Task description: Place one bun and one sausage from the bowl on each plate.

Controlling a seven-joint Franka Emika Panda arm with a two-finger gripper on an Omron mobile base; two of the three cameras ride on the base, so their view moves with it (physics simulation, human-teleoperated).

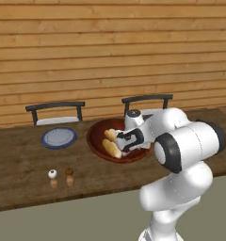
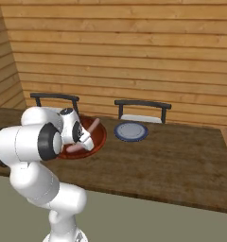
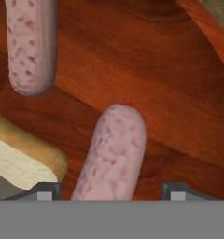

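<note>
Sausage (image 3: 113, 154) between tool (image 3: 108, 191) tips; buns (image 1: 111, 144) in bowl (image 1: 97, 141).

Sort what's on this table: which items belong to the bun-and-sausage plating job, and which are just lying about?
Job items:
- bowl
- buns
- sausages
- left plate
- right plate
- gripper, low inside the bowl

Lying about:
- two small shakers
- two chairs

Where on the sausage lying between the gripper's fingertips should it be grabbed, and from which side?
Grip the sausage across its slim middle, coming straight down from above into the bowl. It lies flat, lengthwise between the fingertips, so the open jaws should close on its rounded sides. The bun beside it leaves little room.
</note>
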